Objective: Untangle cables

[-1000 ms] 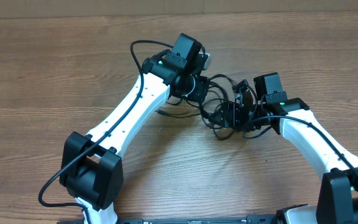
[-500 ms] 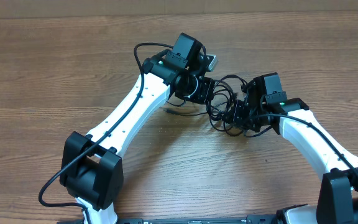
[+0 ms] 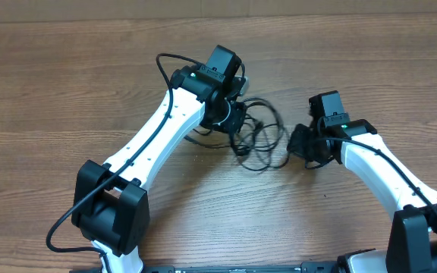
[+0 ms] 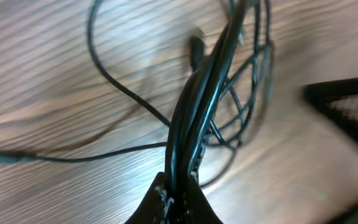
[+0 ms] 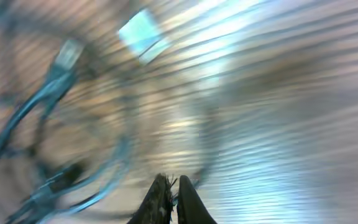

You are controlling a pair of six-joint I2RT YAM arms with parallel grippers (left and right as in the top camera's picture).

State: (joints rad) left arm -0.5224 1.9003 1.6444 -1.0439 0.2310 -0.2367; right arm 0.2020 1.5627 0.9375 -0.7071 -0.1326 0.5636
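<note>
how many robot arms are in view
2. The left arm reaches in from the lower left to the cables; the right arm comes from the lower right, ending just right of them.

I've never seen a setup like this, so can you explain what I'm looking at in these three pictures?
This is a robot with two white arms, the left arm and the right arm, at a wooden table. Each ends in a two-finger gripper. One picture looks down from above; the other two come from small cameras on the wrists. Thin black cables lie tangled in loops between the arms. The left gripper is closed on a bunch of them. The right gripper is beside the tangle; its picture is too blurred to tell whether it grips anything.
</note>
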